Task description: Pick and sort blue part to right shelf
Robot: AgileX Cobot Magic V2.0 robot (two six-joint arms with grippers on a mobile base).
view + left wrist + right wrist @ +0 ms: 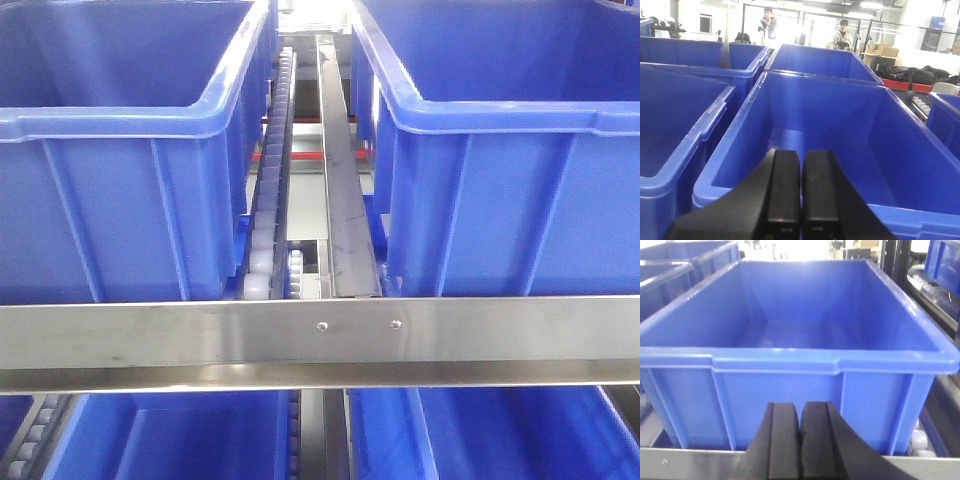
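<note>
The left hand (801, 200) is clenched, its two black fingers (784, 195) pressed together with nothing between them; it hovers just above the near rim of a blue bin (805, 115) and looks into that bin's cavity, which shows only bare floor. The right hand (800, 442) is likewise clenched and holds nothing; it sits lower, facing the outer front wall of a second blue bin (790, 340), above a steel rail (685, 460). The interior of this bin is visible from the right wrist view and also appears to hold nothing. The blue part cannot be located in any view: no bin interior that is in sight contains a loose object, so its direction from either hand, its long axis, its appearance and the nearer arm cannot be stated. In the front view a steel shelf beam (320, 345) crosses the frame, with a roller track (270, 180) and a metal guide (345, 200) running between the upper left bin (110, 210) and upper right bin (520, 200); further bins sit on the tier below. In judgement, the task is at its search stage, and the part must be found before any approach is planned. The left wrist view shows two people (769, 22) standing well beyond the bins.
</note>
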